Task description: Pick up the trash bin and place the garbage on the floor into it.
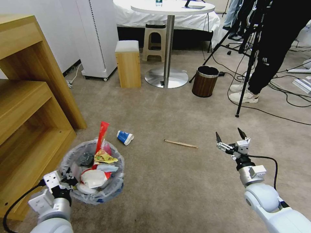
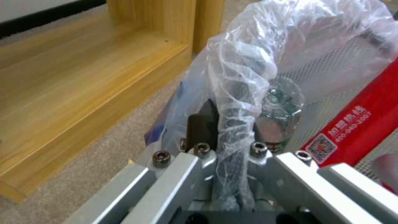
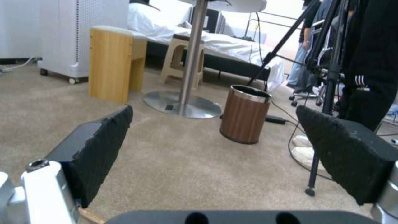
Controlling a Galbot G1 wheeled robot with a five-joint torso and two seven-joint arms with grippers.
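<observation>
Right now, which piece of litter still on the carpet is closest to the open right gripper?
The wooden stick, lying flat on the floor just left of the right gripper. The crushed blue-white cup lies farther left, beside the trash bin.

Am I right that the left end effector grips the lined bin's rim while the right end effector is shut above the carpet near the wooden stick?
Not quite: the right end effector is open, its fingers spread wide in the right wrist view. The rest holds: the left end effector grips the trash bin by its rim, and the wooden stick lies on the floor nearby.
</observation>
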